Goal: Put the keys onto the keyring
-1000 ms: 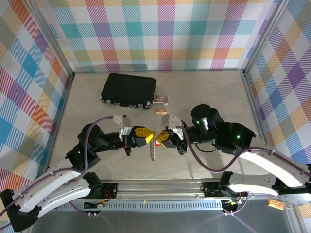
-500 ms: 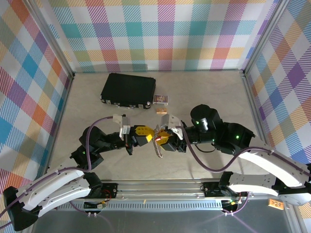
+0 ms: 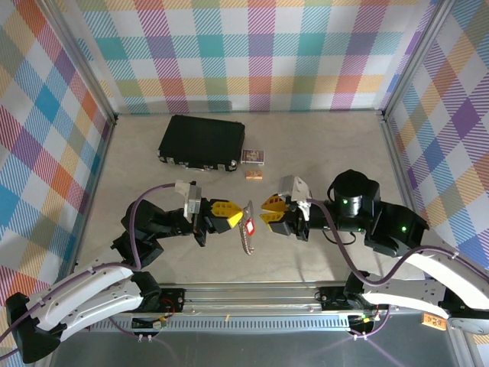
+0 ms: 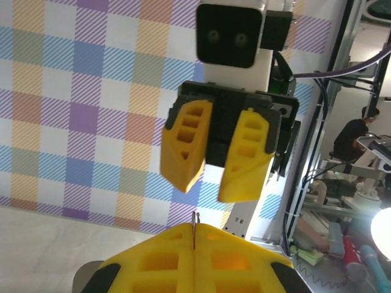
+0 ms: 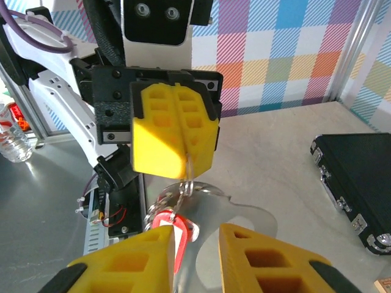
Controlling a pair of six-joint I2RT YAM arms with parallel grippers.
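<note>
My left gripper is shut on the thin metal ring of the keyring; in the left wrist view the ring's edge pokes out between its closed fingertips. The red tag hangs below that ring. Silvery keys dangle in the same bunch beside the tag, above the table. My right gripper faces it from the right, open, with nothing between its fingers. A small gap separates it from the bunch.
A black case lies at the back of the table. Beside it are a small red-and-white card box and a small tan block. Checked walls enclose the table on three sides.
The right gripper has opened, let go of the bunch and drawn back to the right. The left gripper stays shut on the ring, and the tag and keys now hang from it alone.
</note>
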